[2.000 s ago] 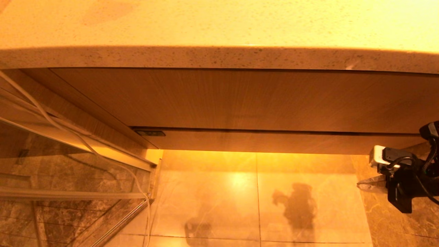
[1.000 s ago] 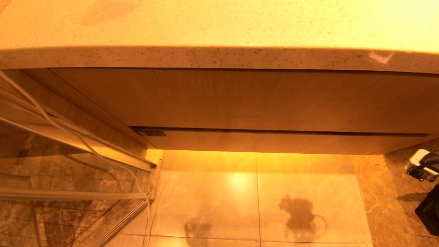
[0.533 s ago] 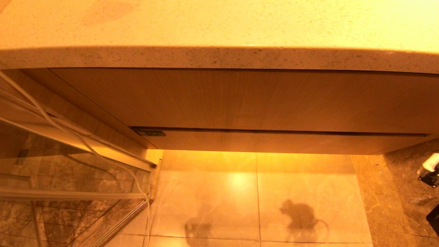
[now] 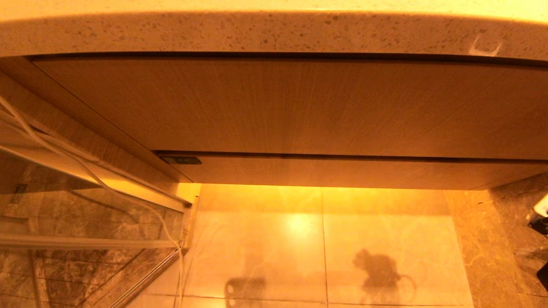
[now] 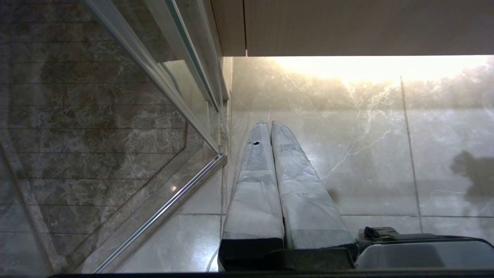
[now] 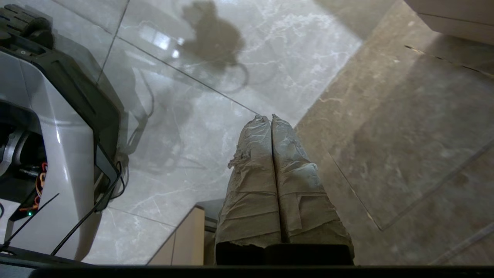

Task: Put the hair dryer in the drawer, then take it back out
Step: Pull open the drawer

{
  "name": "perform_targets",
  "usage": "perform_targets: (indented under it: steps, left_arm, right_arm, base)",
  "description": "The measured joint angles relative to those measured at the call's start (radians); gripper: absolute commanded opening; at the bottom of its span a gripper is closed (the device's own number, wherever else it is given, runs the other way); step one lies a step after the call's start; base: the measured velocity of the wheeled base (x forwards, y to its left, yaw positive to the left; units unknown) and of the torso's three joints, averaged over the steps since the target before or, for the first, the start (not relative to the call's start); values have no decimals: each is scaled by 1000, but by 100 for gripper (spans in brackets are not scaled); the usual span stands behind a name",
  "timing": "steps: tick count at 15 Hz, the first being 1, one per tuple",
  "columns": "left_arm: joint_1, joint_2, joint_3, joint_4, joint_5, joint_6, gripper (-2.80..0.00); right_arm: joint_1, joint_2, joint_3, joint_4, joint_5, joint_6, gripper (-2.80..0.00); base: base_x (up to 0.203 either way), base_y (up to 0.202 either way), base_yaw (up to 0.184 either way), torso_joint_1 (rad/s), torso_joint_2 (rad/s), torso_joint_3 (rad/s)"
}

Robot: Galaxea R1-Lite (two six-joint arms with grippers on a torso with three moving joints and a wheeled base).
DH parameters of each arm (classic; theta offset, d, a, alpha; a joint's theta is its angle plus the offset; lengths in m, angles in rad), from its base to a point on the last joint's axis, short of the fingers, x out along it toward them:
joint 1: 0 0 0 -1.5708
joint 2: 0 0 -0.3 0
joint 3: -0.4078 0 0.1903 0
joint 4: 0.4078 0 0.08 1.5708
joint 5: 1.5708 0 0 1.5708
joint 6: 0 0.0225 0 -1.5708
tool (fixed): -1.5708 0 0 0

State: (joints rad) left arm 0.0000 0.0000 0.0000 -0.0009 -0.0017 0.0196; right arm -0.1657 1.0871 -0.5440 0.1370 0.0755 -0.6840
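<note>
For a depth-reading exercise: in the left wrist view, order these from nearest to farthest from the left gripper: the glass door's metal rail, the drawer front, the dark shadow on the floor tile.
From the left gripper, shut over the floor:
1. Metal rail, just beside the fingers.
2. Drawer front, ahead beyond the tips.
3. Dark shadow, far across the tile on the opposite side.

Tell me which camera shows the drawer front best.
The head view: the drawer runs across it, shut, with its dark label at one corner. The left wrist view catches only a wood strip that may be it; the right wrist view, a far corner.
</note>
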Motion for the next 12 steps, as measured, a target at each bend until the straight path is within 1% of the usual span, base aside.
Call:
perform_targets:
  steps: [7, 9, 12]
  left_arm:
    - [0, 0, 0, -1, 0, 0, -280]
    - [0, 0, 0, 0, 0, 0, -280]
    - [0, 0, 0, -1, 0, 0, -280]
  right_arm:
    - [2, -10, 19, -2, 2, -2, -280]
    - [2, -10, 19, -6, 5, -1, -280]
    - [10, -8, 10, -20, 9, -20, -280]
  base:
    - [0, 0, 0, -100, 453, 361]
    - [0, 0, 0, -24, 184, 162]
    - [0, 0, 0, -3, 51, 44]
